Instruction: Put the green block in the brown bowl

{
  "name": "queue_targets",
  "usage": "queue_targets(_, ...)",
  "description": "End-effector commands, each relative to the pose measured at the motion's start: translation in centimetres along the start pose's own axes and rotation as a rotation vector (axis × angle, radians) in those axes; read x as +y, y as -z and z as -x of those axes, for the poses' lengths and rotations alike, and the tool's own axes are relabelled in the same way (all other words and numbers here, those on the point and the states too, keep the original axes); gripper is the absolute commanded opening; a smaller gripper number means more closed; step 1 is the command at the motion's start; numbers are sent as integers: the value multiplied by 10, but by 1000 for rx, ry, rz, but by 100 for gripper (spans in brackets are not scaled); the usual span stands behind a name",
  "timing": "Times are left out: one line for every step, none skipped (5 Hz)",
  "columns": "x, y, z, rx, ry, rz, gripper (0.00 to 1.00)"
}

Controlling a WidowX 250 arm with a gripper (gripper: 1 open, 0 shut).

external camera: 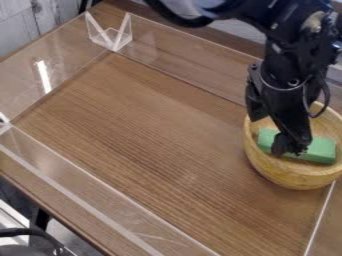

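- The black claw (290,140) points steeply down into the brown bowl (274,166), and its jaws stand apart, gripping nothing.
- The green block (318,150) lies inside the bowl, directly below the claw and to its right; one dark fingertip (287,147) overlaps the block, but I cannot tell if it touches.
- The bowl stands on the wooden worktop (147,130), under the claw.
- A clear plastic wall (107,32) borders the worktop, far to the left of the claw.
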State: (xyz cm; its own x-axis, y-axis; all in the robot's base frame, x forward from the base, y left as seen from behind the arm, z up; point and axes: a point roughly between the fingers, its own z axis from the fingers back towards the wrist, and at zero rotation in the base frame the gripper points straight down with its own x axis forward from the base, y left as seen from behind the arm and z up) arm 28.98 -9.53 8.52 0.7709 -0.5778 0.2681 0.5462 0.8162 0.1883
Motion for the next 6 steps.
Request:
queue_targets(7,-8,-11,-39,-24,-12,100)
queue_targets(8,-7,-11,-35,-27,-11,0)
queue_targets(9,-6,-10,-32,-27,-11,0)
queue_targets(12,-9,-10,-32,-34,-16,0)
queue_targets(15,-13,-10,-41,-52,-21,100)
queue_targets(17,-17,-10,-51,-71,-26,100)
